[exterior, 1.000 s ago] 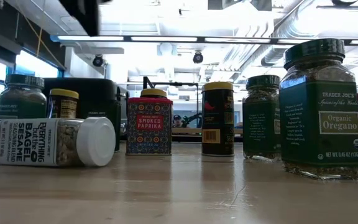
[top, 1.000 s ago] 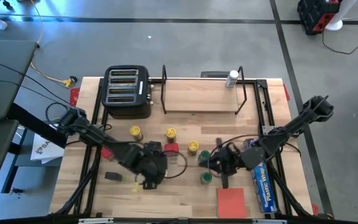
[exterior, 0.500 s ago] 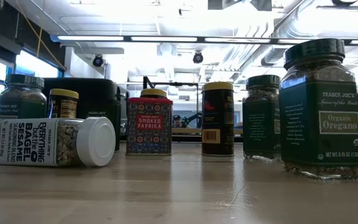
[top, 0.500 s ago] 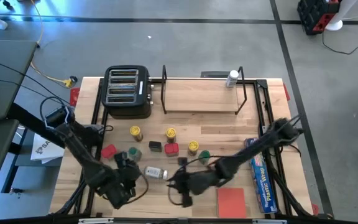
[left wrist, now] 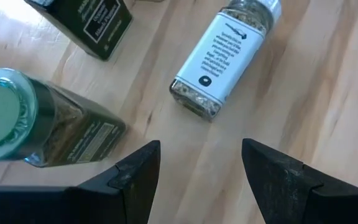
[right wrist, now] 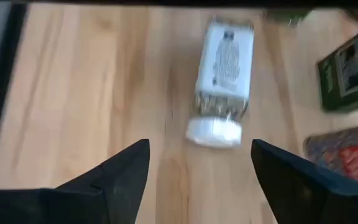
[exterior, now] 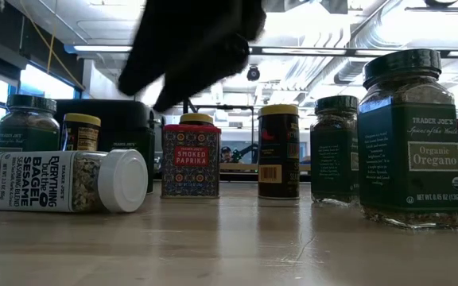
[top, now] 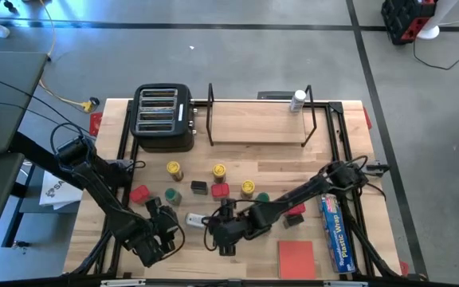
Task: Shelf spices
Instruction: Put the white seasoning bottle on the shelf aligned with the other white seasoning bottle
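White-lidded sesame jar (top: 198,220) lies toppled; right gripper (top: 223,239) beside it, left gripper (top: 164,232) opposite, both spread, empty. Risk: jar rolls, grippers collide.

A white lid and a white label printed in black are seen on the clear square-sided bagel-seasoning jar (exterior: 66,181). A patterned red face (blue-edged) is shown by the square paprika tin (exterior: 191,161). A dark green label is worn by the glass oregano jar (exterior: 411,141).
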Controlling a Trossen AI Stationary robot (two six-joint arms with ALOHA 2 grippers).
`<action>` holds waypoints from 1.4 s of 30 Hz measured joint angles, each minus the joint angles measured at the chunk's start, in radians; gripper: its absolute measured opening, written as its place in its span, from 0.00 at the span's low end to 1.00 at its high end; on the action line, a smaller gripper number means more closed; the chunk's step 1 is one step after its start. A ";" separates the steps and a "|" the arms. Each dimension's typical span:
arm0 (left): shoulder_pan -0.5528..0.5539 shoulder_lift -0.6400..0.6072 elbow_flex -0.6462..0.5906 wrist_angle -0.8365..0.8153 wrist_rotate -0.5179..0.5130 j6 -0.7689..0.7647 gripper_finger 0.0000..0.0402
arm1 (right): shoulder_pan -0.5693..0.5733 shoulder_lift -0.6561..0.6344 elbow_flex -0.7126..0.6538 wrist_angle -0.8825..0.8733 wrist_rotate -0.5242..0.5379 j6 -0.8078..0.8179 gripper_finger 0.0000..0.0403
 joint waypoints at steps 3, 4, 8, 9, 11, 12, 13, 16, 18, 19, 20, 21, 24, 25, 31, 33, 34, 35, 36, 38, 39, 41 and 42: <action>-0.001 0.001 0.000 -0.001 -0.008 0.008 0.55 | 0.013 0.001 -0.047 0.027 0.046 0.025 0.69; -0.001 0.001 0.000 -0.001 -0.009 0.008 0.55 | 0.017 0.001 -0.063 0.041 0.066 0.033 0.69; -0.004 0.006 0.000 0.000 -0.008 0.000 0.55 | 0.017 0.001 -0.117 0.100 0.079 0.077 0.69; -0.005 0.006 0.000 0.000 -0.009 0.000 0.55 | 0.013 0.001 -0.129 0.123 0.079 0.085 0.69; -0.005 0.006 0.000 -0.001 -0.009 -0.005 0.55 | 0.010 0.001 -0.148 0.165 0.075 0.094 0.69; -0.005 0.006 0.000 -0.001 -0.009 -0.009 0.55 | 0.008 0.001 -0.158 0.184 0.072 0.095 0.69; -0.005 0.006 0.000 -0.001 -0.009 -0.011 0.55 | 0.005 0.001 -0.163 0.193 0.068 0.095 0.69; -0.005 0.006 0.000 -0.001 -0.006 -0.019 0.55 | 0.005 0.001 -0.176 0.224 0.066 0.094 0.69; -0.005 0.006 0.000 -0.001 -0.005 -0.019 0.55 | 0.003 0.001 -0.186 0.245 0.061 0.077 0.69; -0.005 0.006 0.000 -0.002 -0.006 -0.018 0.55 | 0.001 0.001 -0.198 0.264 0.055 0.069 0.69; -0.005 0.006 0.000 -0.002 -0.006 -0.018 0.55 | -0.003 0.001 -0.214 0.289 0.045 0.063 0.69; -0.005 0.006 0.000 -0.002 -0.005 -0.019 0.55 | -0.008 0.001 -0.231 0.315 0.029 0.058 0.69; -0.003 0.006 0.000 -0.001 -0.005 -0.019 0.55 | -0.022 0.001 -0.275 0.391 0.017 0.057 0.69; -0.003 0.006 0.000 -0.001 -0.005 -0.019 0.55 | -0.025 0.001 -0.288 0.411 0.018 0.057 0.69; 0.016 0.006 0.000 -0.001 0.004 -0.027 0.55 | -0.047 0.004 -0.306 0.442 0.006 0.017 0.69; 0.028 0.006 0.000 0.000 0.009 -0.027 0.55 | -0.052 0.013 -0.305 0.480 -0.016 -0.011 0.69; 0.033 0.006 0.000 0.000 0.010 -0.027 0.55 | -0.054 0.021 -0.305 0.503 -0.031 -0.021 0.69; 0.038 0.006 0.000 0.000 0.010 -0.027 0.55 | -0.055 0.026 -0.305 0.519 -0.043 -0.033 0.69; 0.042 0.006 0.000 0.001 0.010 -0.027 0.55 | -0.057 0.034 -0.305 0.529 -0.048 -0.036 0.69; 0.046 0.006 0.000 0.008 0.010 -0.027 0.55 | -0.057 0.042 -0.305 0.541 -0.050 -0.036 0.69; 0.049 0.006 0.000 0.018 0.010 -0.026 0.55 | -0.057 0.046 -0.306 0.540 -0.044 -0.032 0.69; 0.049 0.006 0.000 0.040 0.009 -0.018 0.55 | -0.056 0.051 -0.305 0.557 -0.020 -0.033 0.69; 0.049 0.006 0.000 0.050 0.009 -0.018 0.55 | -0.056 0.052 -0.305 0.564 -0.010 -0.034 0.69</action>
